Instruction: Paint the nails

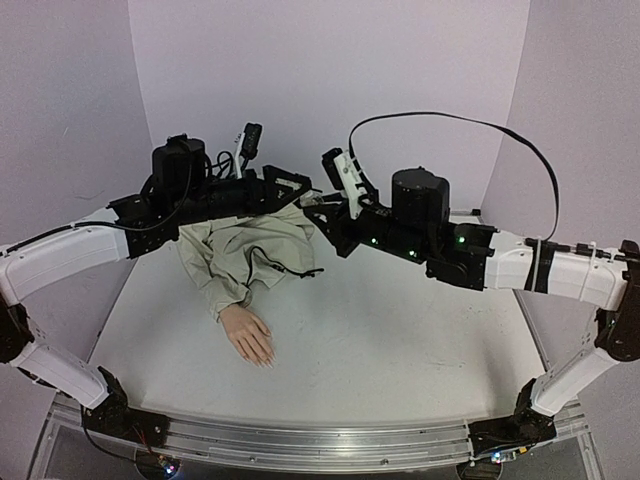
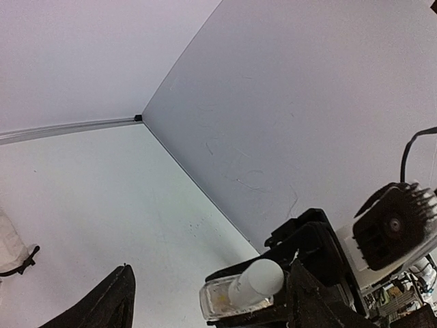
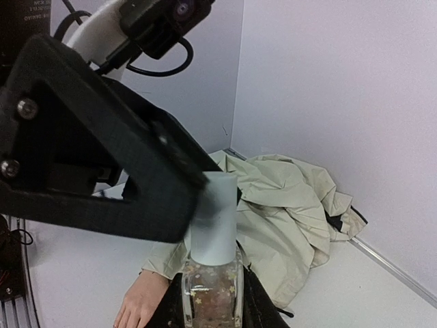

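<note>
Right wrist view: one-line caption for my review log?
Right gripper holds a clear glitter bottle upright, left gripper's finger at its pale cap; mannequin hand and beige jacket behind.

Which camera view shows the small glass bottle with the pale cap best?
The right wrist view: the bottle stands upright and close, glass and cap both clear. The left wrist view shows it low in the frame, partly hidden. The top external view does not show it clearly.

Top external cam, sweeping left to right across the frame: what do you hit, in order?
In order: left arm's white link → left arm's black motor → mannequin hand → right arm's black motor → right arm's white link. The jacket overlaps the hand, so it is left out.
</note>
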Controlling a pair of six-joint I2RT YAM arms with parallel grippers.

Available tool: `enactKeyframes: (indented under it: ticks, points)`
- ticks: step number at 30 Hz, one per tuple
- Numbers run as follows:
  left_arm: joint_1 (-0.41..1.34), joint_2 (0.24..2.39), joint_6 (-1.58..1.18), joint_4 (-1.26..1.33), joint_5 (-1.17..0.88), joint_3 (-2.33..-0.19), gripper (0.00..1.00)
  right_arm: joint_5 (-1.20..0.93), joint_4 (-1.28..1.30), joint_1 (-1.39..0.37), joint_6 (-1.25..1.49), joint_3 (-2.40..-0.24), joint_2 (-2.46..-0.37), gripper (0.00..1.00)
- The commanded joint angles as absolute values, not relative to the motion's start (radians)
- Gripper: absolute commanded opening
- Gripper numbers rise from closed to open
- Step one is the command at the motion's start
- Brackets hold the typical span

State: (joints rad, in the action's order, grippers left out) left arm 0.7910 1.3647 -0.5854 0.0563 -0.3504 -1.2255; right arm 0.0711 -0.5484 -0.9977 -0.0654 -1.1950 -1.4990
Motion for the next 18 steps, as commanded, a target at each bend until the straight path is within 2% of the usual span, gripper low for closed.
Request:
enactKeyframes:
  ticks: [1, 10, 14, 16, 18]
  points:
    - [0.801, 1.371, -0.601, 0.094, -0.248, -1.290, 0.74, 0.157, -0.603, -1.020, -0.109, -1.275, -1.512, 0.00]
    - [0.814, 1.411, -0.585, 0.094, -0.251, -1.334, 0.49, 0.164, -0.600, -1.035, -0.125, -1.287, -1.525, 0.00]
    - [0.816, 1.426, -0.589, 0.094, -0.256, -1.342, 0.34, 0.162, -0.600, -1.037, -0.129, -1.292, -1.528, 0.00]
    - [0.817, 1.429, -0.585, 0.094, -0.262, -1.343, 0.22, 0.159, -0.600, -1.038, -0.132, -1.293, -1.527, 0.00]
    - [0.817, 1.430, -0.575, 0.094, -0.270, -1.346, 0.14, 0.162, -0.601, -1.038, -0.127, -1.289, -1.524, 0.00]
